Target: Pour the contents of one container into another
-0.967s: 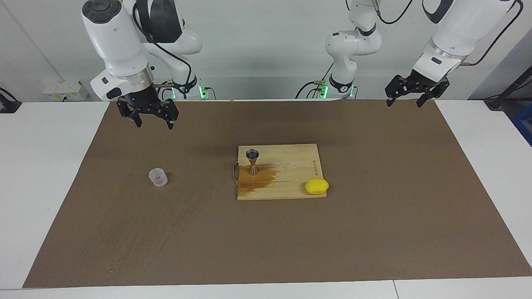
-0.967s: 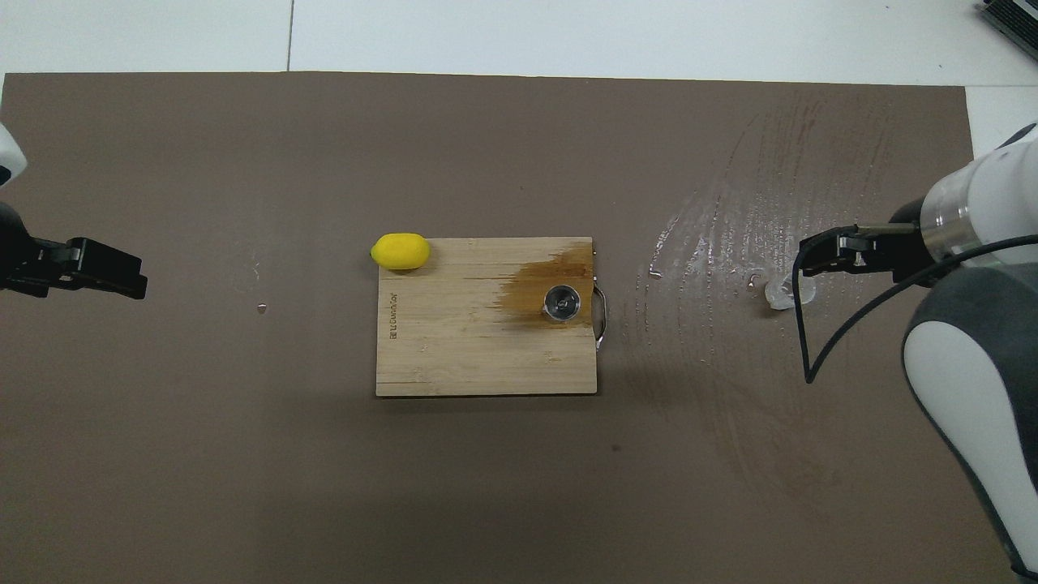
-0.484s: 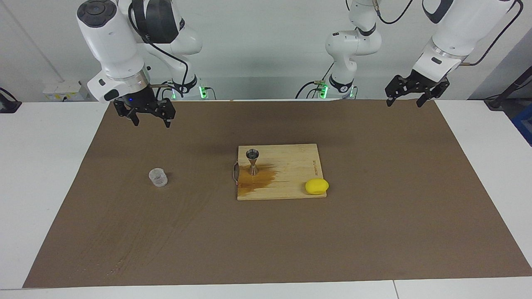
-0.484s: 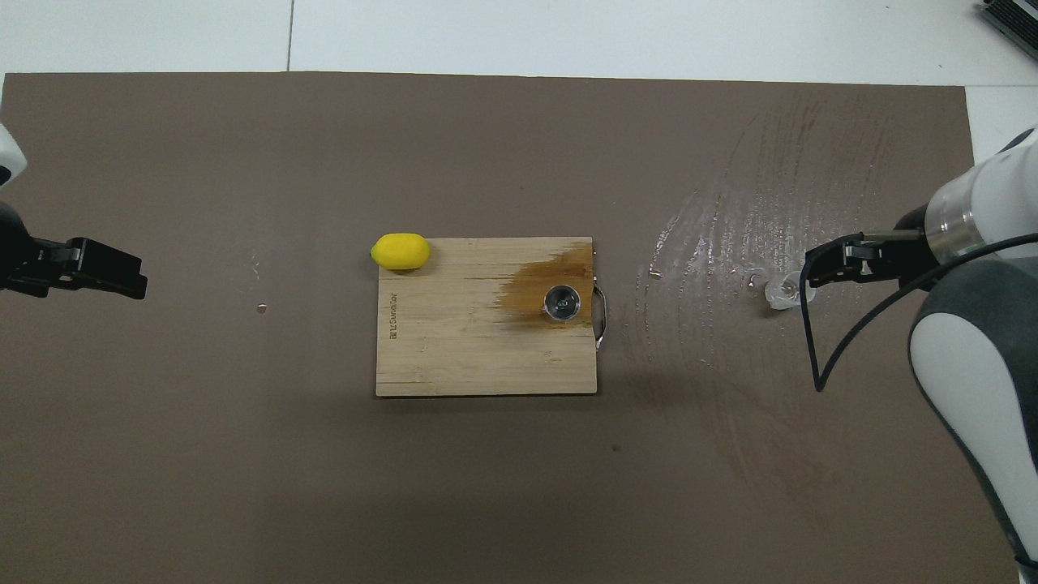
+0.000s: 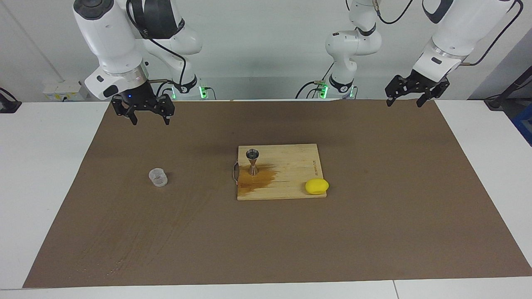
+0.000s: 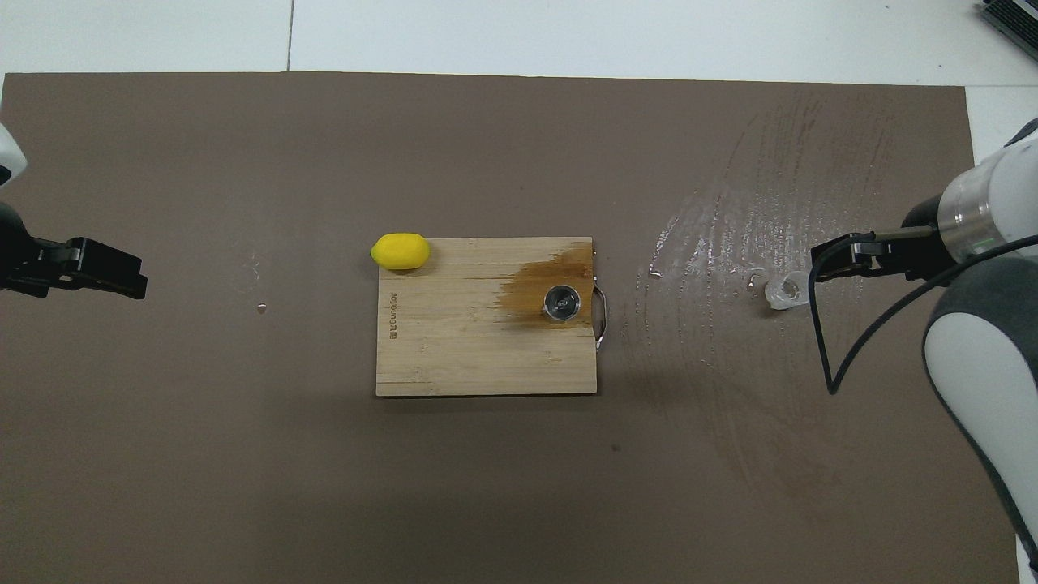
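Observation:
The clear plastic cup [image 5: 158, 177] [image 6: 782, 292] stands upright on the brown mat toward the right arm's end. The steel jigger [image 5: 252, 161] [image 6: 561, 302] stands upright on the wooden board [image 5: 291, 166] [image 6: 454, 341], at the edge of a dark wet stain. My right gripper [image 5: 149, 120] [image 6: 819, 266] hangs open and empty, high over the mat, well apart from the cup. My left gripper [image 5: 406, 101] [image 6: 134, 280] waits open and empty over the mat's other end.
A yellow lemon [image 5: 316, 186] [image 6: 400, 251] lies at the board's corner farthest from the robots, toward the left arm's end. Wet streaks [image 6: 730, 235] glisten on the mat [image 5: 374, 216] around the cup. The board has a metal handle [image 5: 235, 172] on the cup's side.
The right gripper has barely moved. The cup, jigger and left arm have not moved.

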